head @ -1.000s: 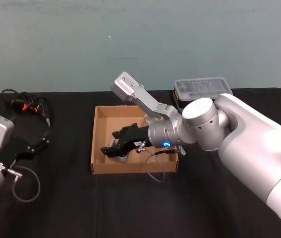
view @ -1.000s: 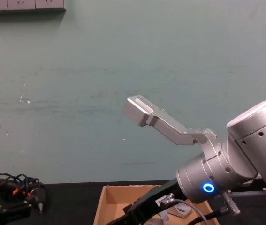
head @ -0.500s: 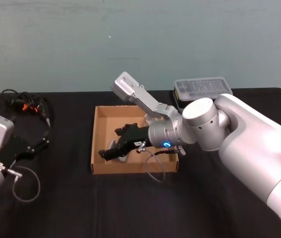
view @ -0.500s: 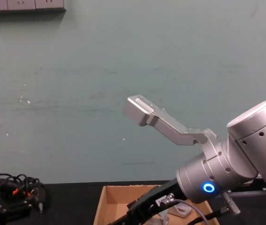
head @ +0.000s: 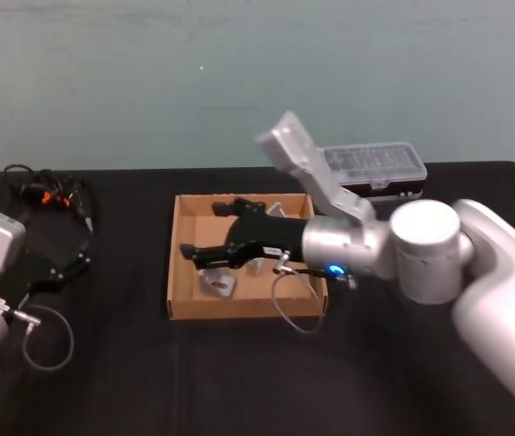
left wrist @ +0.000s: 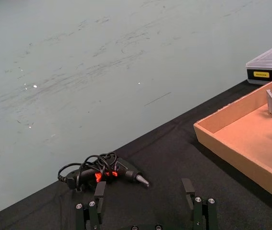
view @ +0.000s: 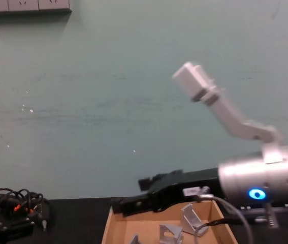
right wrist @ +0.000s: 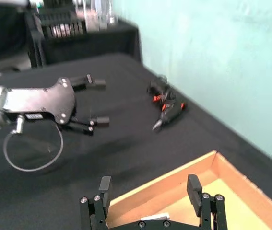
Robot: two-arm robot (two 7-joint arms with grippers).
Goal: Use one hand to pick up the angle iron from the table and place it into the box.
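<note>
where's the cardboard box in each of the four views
Head view: box at centre.
Left wrist view: tan wall in front of the clear-lidded case.
Right wrist view: tan corner just beyond the right end effector.
Chest view: bottom centre.
Shared landmark: the cable tangle with orange bits.

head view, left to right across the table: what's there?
left tool → cable tangle → box → right tool over the box, open and empty → black case with clear lid. Angle irons lie in the box, under the right tool.
</note>
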